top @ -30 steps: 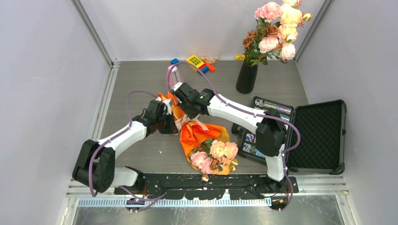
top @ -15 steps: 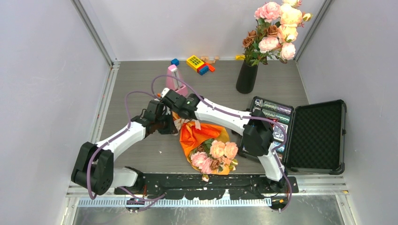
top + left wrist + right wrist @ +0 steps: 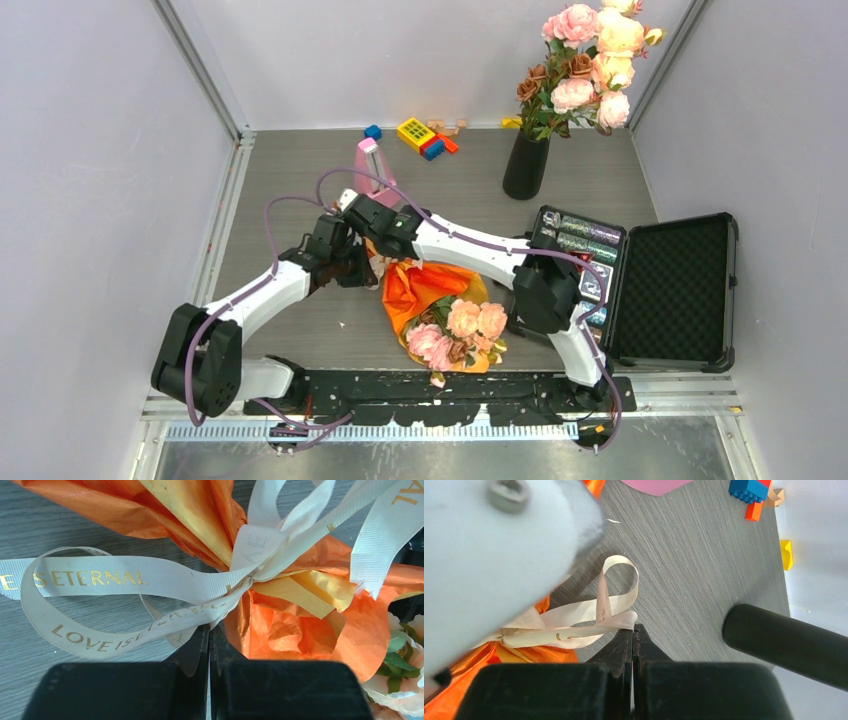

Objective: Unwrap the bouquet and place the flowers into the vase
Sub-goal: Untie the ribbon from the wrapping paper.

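My left claw (image 3: 209, 627) and my right claw (image 3: 633, 627) each pinch the cream ribbon (image 3: 100, 577) of the orange-paper rose bouquet (image 3: 430, 290), which lies on the grey table (image 3: 300, 170) near my bases.

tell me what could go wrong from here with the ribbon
1. The left fingers and right fingers each pinch a ribbon strand by the very tips, so the thin strand could slip out.
2. The knot looks tight, so pulling may drag the whole bouquet instead of untying it.
3. The pink metronome stands close behind the right fingers and could get knocked.
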`<state>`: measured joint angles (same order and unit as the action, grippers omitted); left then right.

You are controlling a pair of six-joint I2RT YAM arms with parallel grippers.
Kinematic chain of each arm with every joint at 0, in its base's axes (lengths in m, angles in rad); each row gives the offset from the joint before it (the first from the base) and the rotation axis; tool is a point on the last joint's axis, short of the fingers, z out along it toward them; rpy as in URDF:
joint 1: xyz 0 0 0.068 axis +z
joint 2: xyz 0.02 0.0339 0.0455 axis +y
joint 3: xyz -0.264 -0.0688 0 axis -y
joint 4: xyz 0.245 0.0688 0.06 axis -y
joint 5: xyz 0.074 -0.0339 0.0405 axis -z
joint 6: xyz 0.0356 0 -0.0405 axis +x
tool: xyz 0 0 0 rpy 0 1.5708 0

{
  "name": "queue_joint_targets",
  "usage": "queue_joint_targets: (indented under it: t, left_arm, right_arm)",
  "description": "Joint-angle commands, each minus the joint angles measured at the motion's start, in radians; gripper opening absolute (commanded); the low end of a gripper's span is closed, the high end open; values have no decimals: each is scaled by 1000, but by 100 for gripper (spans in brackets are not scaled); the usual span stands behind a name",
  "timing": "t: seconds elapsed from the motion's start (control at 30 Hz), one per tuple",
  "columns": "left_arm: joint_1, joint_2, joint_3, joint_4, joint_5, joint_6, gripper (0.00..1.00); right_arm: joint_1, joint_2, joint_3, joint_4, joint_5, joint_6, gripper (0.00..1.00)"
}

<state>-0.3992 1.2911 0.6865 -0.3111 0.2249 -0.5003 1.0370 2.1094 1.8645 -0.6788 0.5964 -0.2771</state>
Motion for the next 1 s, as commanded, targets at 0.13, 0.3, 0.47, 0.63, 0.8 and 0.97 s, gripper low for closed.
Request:
queue_joint_targets:
  t: [0.13,0.3,0.47,0.63,0.8,0.97]
  left_arm:
    - [10,-37,-16,2,-64,-44,0]
    - [22,-27,-20,4,-64,-55,0]
    - [39,-28,-29,11,-60,-56,0]
    - [54,-16,-29,20,-33,-53,0]
    - [61,-12,-28,23,-25,-54,0]
    - [75,-15,-33,33,-18,-58,0]
  right_arm:
    - [-24,0,-38,59,55,111,0]
    - [-40,-15,-76,59,56,178,0]
    - [-62,-28,-118,59,64,230,0]
    - [-84,-50,-152,59,17,275,0]
    - [-92,-74,-195,88,-2,310,0]
    - [-102,-101,-228,113,-4,347,0]
